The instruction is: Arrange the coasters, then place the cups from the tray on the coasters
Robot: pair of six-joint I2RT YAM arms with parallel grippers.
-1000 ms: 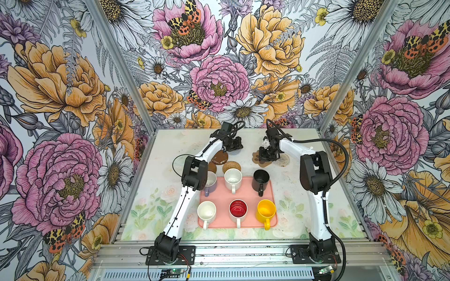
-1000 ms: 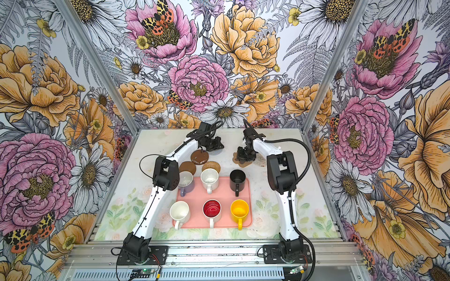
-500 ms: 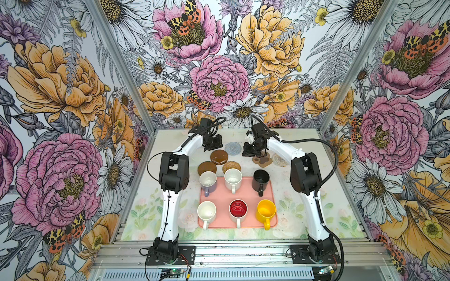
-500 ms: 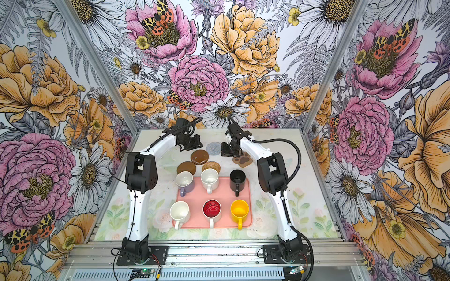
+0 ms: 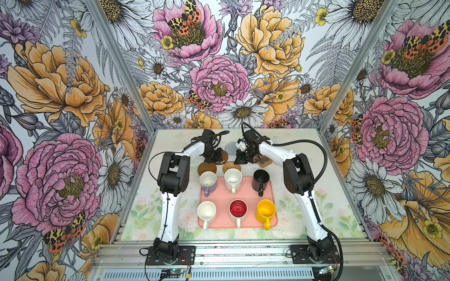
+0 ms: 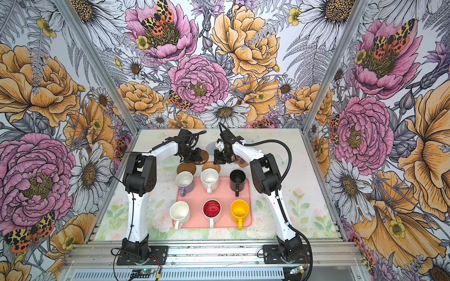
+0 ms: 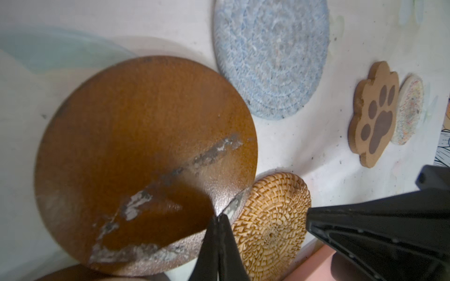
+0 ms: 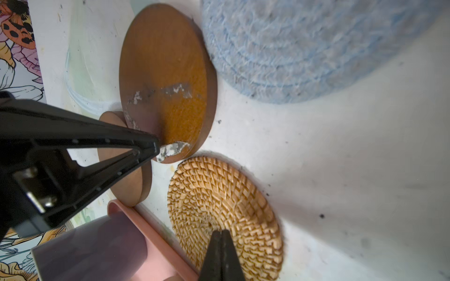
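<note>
Left gripper [image 7: 218, 217] closed, empty, tips at the rim of the brown disc [image 7: 146, 146], which lies beyond them toward the table's [image 5: 331, 202] far edge. Right gripper [image 8: 221, 233] closed, empty, over the rattan coaster [image 8: 219, 194].

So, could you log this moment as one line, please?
left claw: shut at scuffed brown disc | right claw: shut at rattan coaster | cups: six on tray

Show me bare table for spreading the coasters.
Bare: the table right of the right arm and left of the left arm. Crowded: behind the tray, where the coasters bunch under both arms.
</note>
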